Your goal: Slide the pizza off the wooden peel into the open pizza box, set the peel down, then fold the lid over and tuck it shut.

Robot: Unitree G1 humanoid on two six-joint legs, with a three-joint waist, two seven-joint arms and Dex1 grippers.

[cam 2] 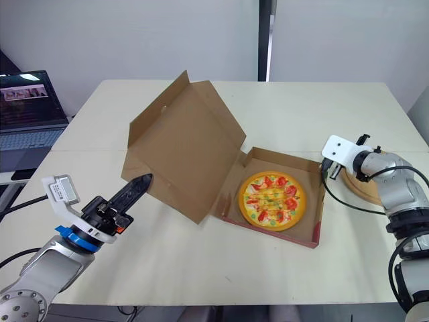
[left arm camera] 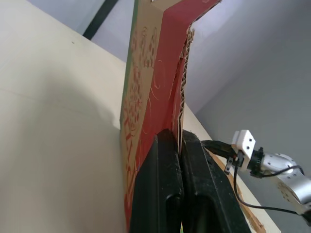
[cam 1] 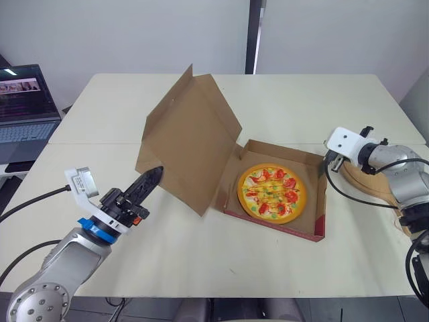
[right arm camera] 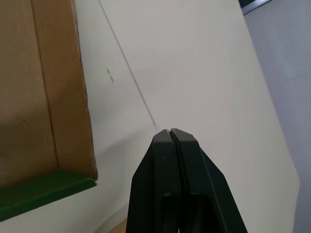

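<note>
The pizza (cam 1: 271, 191) lies flat inside the open cardboard box (cam 1: 315, 161) at mid-table. The box's lid (cam 1: 191, 131) stands raised and leans toward my left side. My left gripper (cam 1: 155, 174) is shut, its tips pinching the lid's lower outer edge; the left wrist view shows the printed red lid face (left arm camera: 153, 87) rising just beyond the fingertips (left arm camera: 167, 138). My right gripper (cam 1: 330, 163) is shut and empty, hovering beside the box's right wall (right arm camera: 63, 97). The wooden peel (cam 2: 365, 188) rests on the table under my right forearm.
An open laptop (cam 1: 23, 100) sits on a separate desk at the far left. Bare table surface (cam 1: 201, 255) stretches in front of the box, and more lies behind it. Black cables trail from both arms.
</note>
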